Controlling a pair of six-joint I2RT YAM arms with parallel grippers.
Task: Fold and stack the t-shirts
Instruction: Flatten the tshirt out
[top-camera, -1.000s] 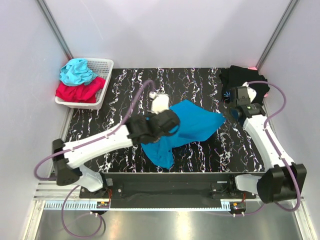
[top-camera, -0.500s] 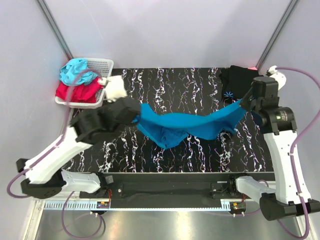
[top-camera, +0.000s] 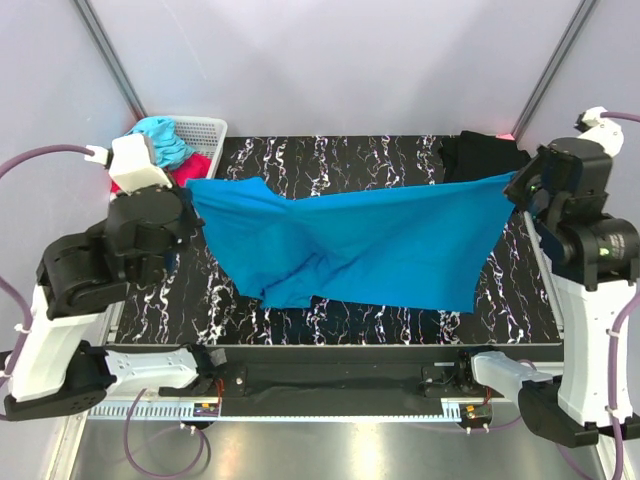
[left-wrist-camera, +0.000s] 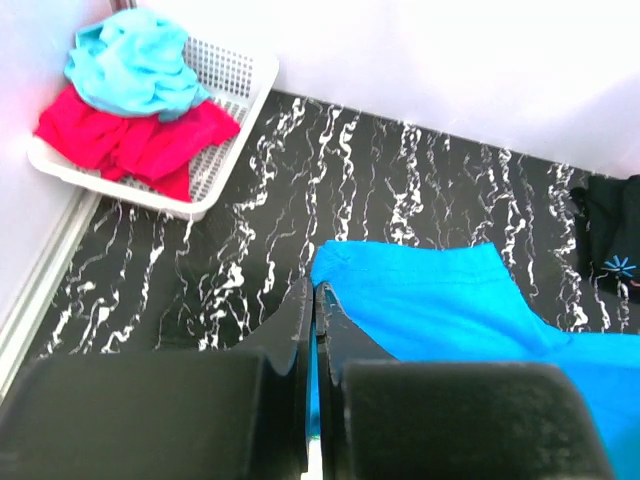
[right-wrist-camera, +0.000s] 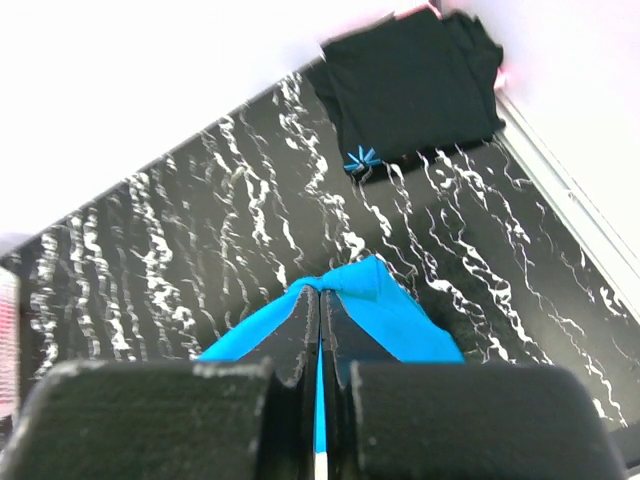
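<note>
Left gripper is pinched shut on one corner of the blue t-shirt, above the counter's left edge. My right gripper is clamped on the opposite corner, above the right edge. Between them the shirt hangs stretched in the air, its lower part sagging and bunched toward the near edge. The black t-shirt lies in the far right corner and looks folded already. I judge the blue one not yet folded: it needs laying flat, folding, then stacking. A basket in the far left corner holds more cloth.
</note>
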